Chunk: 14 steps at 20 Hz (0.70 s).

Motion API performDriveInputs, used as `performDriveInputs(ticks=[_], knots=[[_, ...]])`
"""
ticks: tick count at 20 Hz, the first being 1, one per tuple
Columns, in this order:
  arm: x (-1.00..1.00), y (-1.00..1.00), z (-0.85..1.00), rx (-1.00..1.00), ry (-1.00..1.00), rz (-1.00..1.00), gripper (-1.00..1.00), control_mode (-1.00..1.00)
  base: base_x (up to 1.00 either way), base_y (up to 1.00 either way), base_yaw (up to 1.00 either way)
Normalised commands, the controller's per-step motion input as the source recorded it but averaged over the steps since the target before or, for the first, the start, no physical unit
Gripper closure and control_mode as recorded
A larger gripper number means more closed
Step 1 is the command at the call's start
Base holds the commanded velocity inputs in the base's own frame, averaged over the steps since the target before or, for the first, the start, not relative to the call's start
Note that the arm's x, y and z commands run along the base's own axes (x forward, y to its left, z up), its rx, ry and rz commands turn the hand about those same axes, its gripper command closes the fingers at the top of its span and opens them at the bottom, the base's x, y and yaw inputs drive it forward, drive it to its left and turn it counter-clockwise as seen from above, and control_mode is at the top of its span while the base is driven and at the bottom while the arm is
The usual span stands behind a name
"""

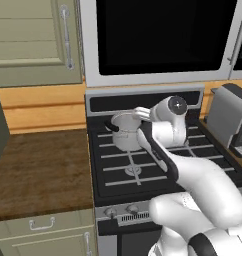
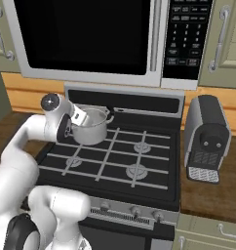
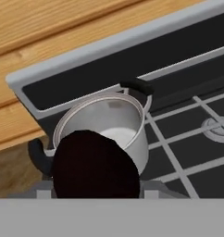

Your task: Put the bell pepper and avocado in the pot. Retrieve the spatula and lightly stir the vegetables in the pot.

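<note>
Steel pot (image 3: 109, 125) just beyond the gripper (image 3: 96, 166), something dark between its fingers.

You see a black stove (image 2: 139, 161) with grey grates, and above it a microwave (image 2: 90, 39) with a dark door. A wooden worktop (image 1: 40, 170) lies left of the stove, with pale green cabinets (image 1: 33, 35) above. A grey coffee machine (image 2: 206, 139) stands right of the stove, before the wood-panelled wall (image 1: 43, 107).

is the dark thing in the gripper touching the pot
Cannot tell. In the hand view the dark object overlaps the pot rim, but no view shows contact or gap plainly.
</note>
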Motion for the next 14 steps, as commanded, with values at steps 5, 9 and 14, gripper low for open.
performDriveInputs(ticks=[5, 9, 14], knots=[[0.58, 0.07, -0.35, 0.0, 0.04, 0.0, 1.0, -1.0, 0.0, 0.0, 0.0], [0.56, 0.09, -0.45, 0.0, 0.08, 0.0, 1.0, -1.0, 0.0, 0.0, 0.0], [0.52, 0.0, -0.26, 0.0, 0.01, 0.0, 1.0, -1.0, 0.0, 0.0, 0.0]])
